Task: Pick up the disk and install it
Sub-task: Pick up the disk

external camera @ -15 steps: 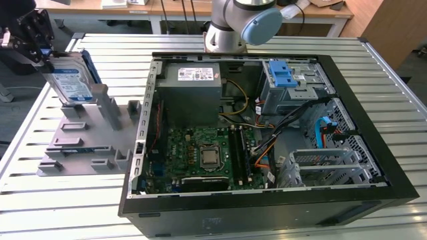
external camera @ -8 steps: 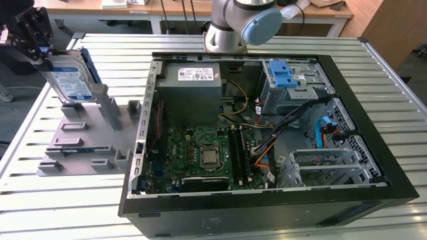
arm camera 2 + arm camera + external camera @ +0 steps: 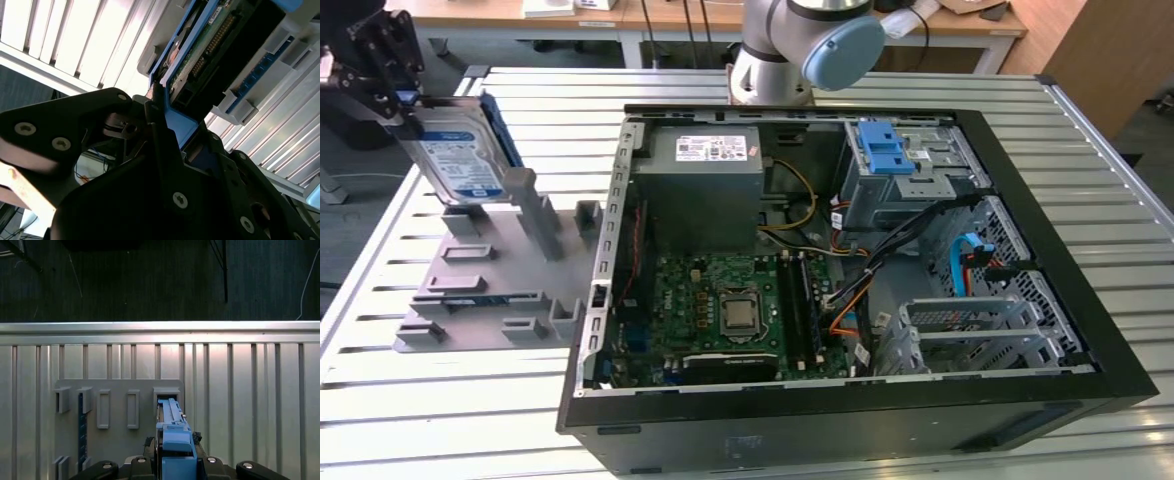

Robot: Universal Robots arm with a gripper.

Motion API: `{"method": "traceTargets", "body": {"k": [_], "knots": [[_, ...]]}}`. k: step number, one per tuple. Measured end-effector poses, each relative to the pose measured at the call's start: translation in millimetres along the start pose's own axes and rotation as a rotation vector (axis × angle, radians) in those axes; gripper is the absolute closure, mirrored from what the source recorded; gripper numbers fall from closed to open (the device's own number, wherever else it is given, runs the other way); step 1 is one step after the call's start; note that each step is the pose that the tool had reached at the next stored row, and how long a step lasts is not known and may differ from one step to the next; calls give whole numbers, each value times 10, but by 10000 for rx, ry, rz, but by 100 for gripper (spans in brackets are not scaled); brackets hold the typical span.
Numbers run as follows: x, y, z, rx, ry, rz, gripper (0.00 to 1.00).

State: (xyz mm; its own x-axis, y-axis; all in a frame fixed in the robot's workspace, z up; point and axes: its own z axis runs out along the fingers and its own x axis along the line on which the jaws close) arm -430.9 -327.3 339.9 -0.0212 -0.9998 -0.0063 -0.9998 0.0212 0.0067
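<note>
Black gripper [image 3: 175, 120] up close in foreground, screw heads showing. Fingers [image 3: 156, 117] clamped on end of disk [image 3: 207, 42], blue rail [image 3: 177, 127] pinched between them. Disk seen edge-on and from below: green circuit board [image 3: 187, 65], row of connector pins, dark casing beside it. Past disk, grey rack [image 3: 282, 62] with upright tabs, blue strip [image 3: 260, 70] sitting in one slot. Disk touching rack or clear of it: cannot tell. Bright slatted metal worktop [image 3: 65, 35] behind.

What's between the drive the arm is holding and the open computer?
In the exterior view, only the upright posts of the grey holder and a strip of bare slatted table lie between the disk and the computer case.
</note>
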Motion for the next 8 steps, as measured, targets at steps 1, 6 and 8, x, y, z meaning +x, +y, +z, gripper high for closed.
{"method": "traceTargets", "body": {"k": [1,6,8], "knots": [[0,0,-9,0,0,0,64],[0,0,-58,2,-1,0,64],[-1,1,-81,1,-1,0,64]]}}
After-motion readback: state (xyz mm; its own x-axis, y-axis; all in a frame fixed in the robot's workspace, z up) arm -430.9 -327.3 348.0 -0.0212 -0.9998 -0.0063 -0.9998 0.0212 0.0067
